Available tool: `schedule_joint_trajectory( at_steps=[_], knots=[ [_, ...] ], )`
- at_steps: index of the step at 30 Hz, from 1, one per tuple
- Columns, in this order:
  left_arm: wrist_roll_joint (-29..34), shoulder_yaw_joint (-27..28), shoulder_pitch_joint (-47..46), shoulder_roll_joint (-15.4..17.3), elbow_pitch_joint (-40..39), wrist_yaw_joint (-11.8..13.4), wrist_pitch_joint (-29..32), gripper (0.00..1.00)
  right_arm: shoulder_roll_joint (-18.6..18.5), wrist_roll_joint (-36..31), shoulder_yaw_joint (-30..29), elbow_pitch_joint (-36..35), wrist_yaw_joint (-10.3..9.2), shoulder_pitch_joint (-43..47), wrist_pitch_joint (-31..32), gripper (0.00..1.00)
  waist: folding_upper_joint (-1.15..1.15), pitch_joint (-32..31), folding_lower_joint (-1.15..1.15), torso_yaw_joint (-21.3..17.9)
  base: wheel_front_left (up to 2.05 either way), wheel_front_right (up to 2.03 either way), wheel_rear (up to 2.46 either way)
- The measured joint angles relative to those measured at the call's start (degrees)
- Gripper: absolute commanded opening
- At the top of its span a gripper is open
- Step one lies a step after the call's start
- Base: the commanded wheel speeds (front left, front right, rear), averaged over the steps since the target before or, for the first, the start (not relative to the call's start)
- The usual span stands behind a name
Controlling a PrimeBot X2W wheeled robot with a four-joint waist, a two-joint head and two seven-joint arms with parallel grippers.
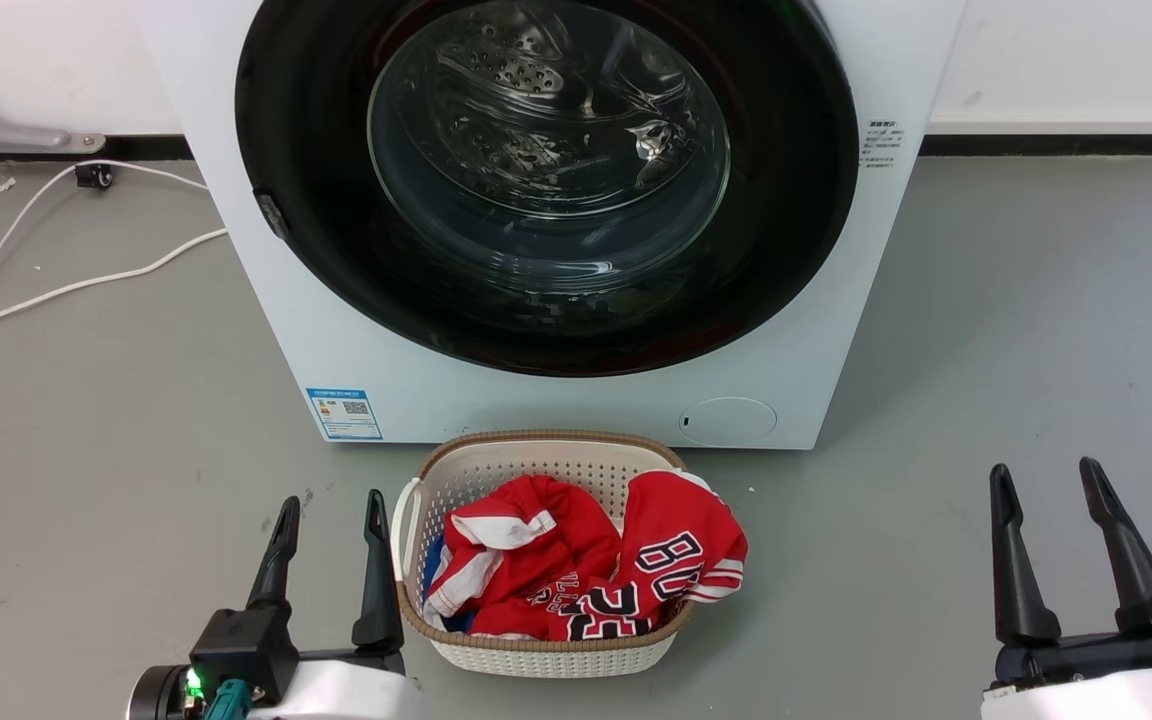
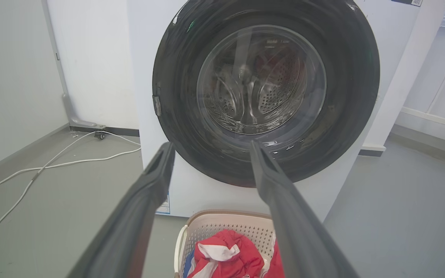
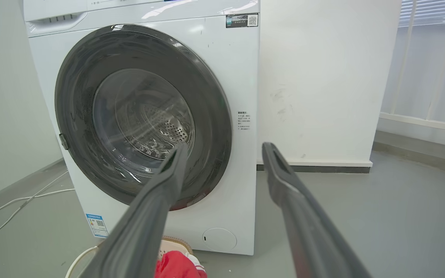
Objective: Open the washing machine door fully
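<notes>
1. You see the washing machine (image 1: 556, 400) straight ahead of the robot. It stands on the grey floor (image 1: 1016, 330) with its white front toward the head camera.
2. The washing machine door (image 1: 546, 170) is closed and lies flat against the front of the machine. Through its clear glass bowl you can see the steel drum with its holes.
3. On the left rim of the door, as the head view shows it, sits a small grey catch (image 1: 272, 216).
4. The left gripper (image 1: 331, 502) is at the lower left of the head view. Its jaws are wide apart and hold nothing, and it is well apart from the door.
5. The right gripper (image 1: 1044, 470) is at the lower right, over the floor. Its jaws are also wide and empty.
6. Between the two grippers, just in front of the machine, stands a cream basket (image 1: 536, 655) with red and white clothes (image 1: 586, 560) inside. Its left side is just beside the left gripper.
7. Low on the machine's front you find a blue label (image 1: 344, 413) at the left and a round flap (image 1: 728, 421) at the right.
8. A white cable (image 1: 86, 280) lies on the floor, left of the machine.
</notes>
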Motion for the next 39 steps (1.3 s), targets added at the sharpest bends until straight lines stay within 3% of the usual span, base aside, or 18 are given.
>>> schedule_joint_trajectory(
  at_steps=[9,32,33,34,35,39],
  knots=[
    [2.59,-0.35,0.57,-0.01,-0.41,0.27,-0.80,1.00,0.00,-2.18,-0.35,-1.22,0.01,0.15,-0.91,1.00,0.00,-0.06,0.00,0.00,0.00,0.00,0.00],
    [2.49,0.15,0.58,-0.01,0.34,0.53,-0.88,1.00,0.01,-0.64,-0.12,0.10,0.01,0.31,-0.91,1.00,0.00,0.00,0.00,-0.17,0.00,0.00,0.00],
    [2.48,0.13,0.58,-0.01,0.34,0.56,-0.88,1.00,0.01,-0.65,-0.12,0.10,0.01,0.31,-0.91,0.59,0.00,0.00,0.00,-0.16,0.00,0.00,0.00],
    [2.48,0.15,0.58,-0.01,0.36,0.57,-0.88,1.00,0.01,-0.65,-0.10,0.07,0.01,0.31,-0.91,0.08,0.00,-0.01,0.00,-0.15,0.00,0.00,0.00],
    [2.48,0.13,0.58,-0.01,0.38,0.57,-0.88,1.00,0.01,-0.66,0.15,-0.02,0.01,0.30,-0.91,0.00,0.00,0.00,0.00,-0.13,0.00,0.00,0.00],
    [2.45,0.15,0.57,-0.01,0.52,0.69,-0.88,1.00,0.08,1.26,0.07,0.10,0.02,0.30,-0.91,0.00,0.00,0.02,0.00,-0.13,0.00,0.00,0.00]
  ],
)
